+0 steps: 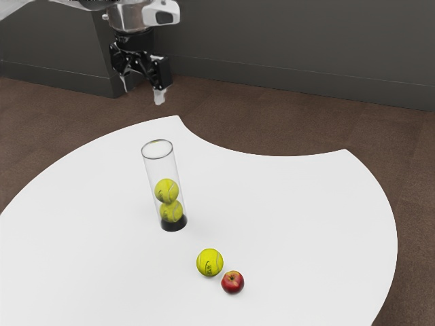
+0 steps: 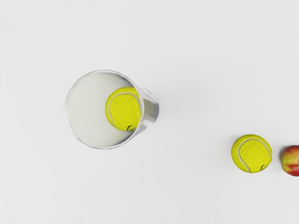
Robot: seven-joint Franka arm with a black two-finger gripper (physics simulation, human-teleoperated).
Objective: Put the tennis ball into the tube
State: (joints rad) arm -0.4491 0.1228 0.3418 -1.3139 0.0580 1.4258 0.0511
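Note:
High above the table's far side, at the exterior view's upper left, my gripper (image 1: pixel 143 91) hangs with its two fingers spread and nothing between them. Below it the clear tube (image 1: pixel 159 163) stands upright on its black base, holding two stacked tennis balls. A loose tennis ball (image 1: pixel 210 262) lies on the table nearer the camera, outside the tube. From above, in the wrist view, the tube (image 2: pixel 103 149) shows its round open mouth with a ball inside, and the loose tennis ball (image 2: pixel 252 153) rests apart from it.
A red apple (image 1: pixel 232 282) sits close beside the loose ball, on the side away from the tube; the wrist view also has the apple (image 2: pixel 291 160). The white table (image 1: pixel 292 204) has a curved edge with a concave cut on its far side.

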